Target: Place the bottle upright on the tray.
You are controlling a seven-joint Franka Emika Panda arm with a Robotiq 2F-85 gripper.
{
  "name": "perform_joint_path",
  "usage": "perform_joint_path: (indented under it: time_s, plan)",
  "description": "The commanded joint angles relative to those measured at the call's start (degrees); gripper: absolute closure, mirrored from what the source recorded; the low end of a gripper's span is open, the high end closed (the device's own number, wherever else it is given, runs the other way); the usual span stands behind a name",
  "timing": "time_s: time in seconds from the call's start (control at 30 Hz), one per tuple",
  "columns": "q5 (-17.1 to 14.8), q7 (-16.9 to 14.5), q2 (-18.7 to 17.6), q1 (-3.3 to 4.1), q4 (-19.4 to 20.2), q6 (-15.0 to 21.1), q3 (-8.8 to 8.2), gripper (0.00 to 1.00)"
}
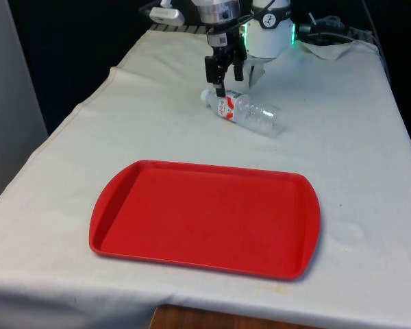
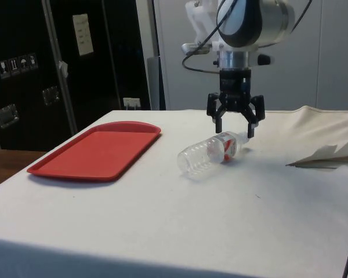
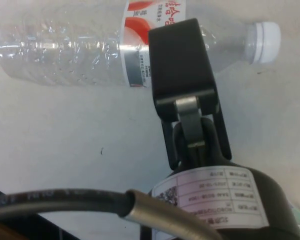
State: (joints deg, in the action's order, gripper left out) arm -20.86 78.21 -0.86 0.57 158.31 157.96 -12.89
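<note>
White cloth is covering the surface [image 1: 370, 178]; nearest, a red tray [image 1: 205, 218] is lying bare. Beyond it, the bottle [image 1: 243, 112] is lying sideways, jaws [image 2: 235, 126] hanging spread above its neck end.

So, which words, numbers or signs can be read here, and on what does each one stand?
Bottle label: red and white, small print too blurred to read.
Paper notice on the dark cabinet: too small to read.
Small signs on the cabinet: unreadable.
Tray: no text.
</note>
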Motion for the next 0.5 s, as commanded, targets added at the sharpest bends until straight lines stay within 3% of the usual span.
perform_joint_path:
  time_s: [0.0,0.13,0.17,0.2,0.43,0.47]
  plan:
    - [-2.01,-1.60,1.20,0.17,0.69,1.09,0.29,0.00]
    - [-2.12,-1.72,1.43,0.23,1.49,2.81,0.34,0.00]
    - [0.00,-0.11,0.06,0.06,1.03,2.23,0.00,0.00]
    - [-2.12,-1.72,1.43,0.29,1.66,3.15,0.34,0.00]
    - [-2.12,-1.66,1.43,0.34,2.41,5.73,0.52,0.00]
    - [0.00,-0.17,0.06,0.11,2.12,5.39,0.17,0.00]
